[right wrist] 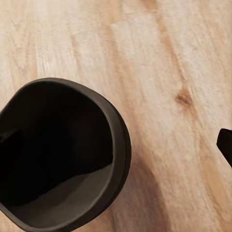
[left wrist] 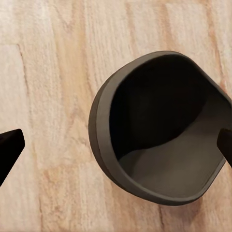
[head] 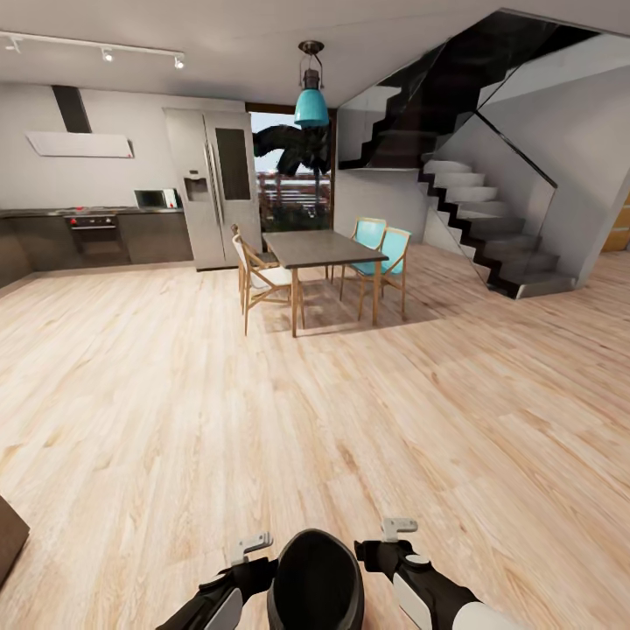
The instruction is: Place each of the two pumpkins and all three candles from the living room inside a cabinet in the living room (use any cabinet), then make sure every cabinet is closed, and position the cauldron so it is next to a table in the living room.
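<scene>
The glossy black cauldron (head: 315, 582) sits at the bottom middle of the head view, between my two wrists, its mouth facing me. My left gripper (head: 248, 573) is against its left flank and my right gripper (head: 383, 556) against its right flank. In the left wrist view the cauldron (left wrist: 159, 145) lies over bare floor, with one dark fingertip (left wrist: 9, 145) far on one side and the other fingertip (left wrist: 226, 145) at its rim: jaws wide apart. The right wrist view shows the cauldron (right wrist: 53, 154) and one fingertip (right wrist: 225, 145) well apart from it. Pumpkins, candles, cabinet and coffee table are out of view.
Light plank floor (head: 350, 420) stretches ahead. A tall dining table (head: 319, 249) with wooden chairs (head: 258, 280) stands mid-room, a kitchen counter (head: 96, 232) and fridge (head: 214, 188) behind it, a staircase (head: 490, 219) at the right. A dark furniture corner (head: 9, 534) shows at the left edge.
</scene>
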Robot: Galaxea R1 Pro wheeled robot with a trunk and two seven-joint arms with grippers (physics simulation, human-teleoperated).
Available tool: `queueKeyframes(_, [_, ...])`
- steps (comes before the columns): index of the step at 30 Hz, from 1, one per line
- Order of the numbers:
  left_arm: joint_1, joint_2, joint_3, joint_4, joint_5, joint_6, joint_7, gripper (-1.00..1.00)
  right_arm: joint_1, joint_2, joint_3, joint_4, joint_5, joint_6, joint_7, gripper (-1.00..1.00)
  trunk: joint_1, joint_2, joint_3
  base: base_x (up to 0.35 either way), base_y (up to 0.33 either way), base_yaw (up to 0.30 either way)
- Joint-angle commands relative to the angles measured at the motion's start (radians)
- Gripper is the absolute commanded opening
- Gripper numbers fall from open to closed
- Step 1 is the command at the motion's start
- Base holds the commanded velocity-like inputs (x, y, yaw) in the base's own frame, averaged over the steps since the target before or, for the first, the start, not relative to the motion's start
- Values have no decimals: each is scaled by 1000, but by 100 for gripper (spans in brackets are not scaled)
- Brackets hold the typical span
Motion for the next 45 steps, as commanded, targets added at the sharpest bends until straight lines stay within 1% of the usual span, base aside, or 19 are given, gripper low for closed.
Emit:
queueKeyframes(1, [-1,1,-8,-2,9,3,9,100,-1,0,8,-1,-8,0,-5,100,4,-8,-4,0,0,0])
queueKeyframes(11, [-1,-2,-8,-2,8,3,9,100,-1,0,10,-15,-7,-1,-5,100,42,-78,-35,0,0,0])
queueKeyframes(14, [-1,-1,-8,-2,8,3,9,100,-1,0,24,-19,-7,0,-5,100,54,-99,-45,0,0,0])
queueKeyframes(17, [-1,-3,-9,-2,8,3,9,100,-1,0,27,-20,-7,0,-5,100,65,-120,-54,0,0,0])
queueKeyframes(45, [-1,-3,-13,-2,8,3,8,100,-1,0,28,-20,-7,0,-5,100,172,-316,-142,0,0,0])
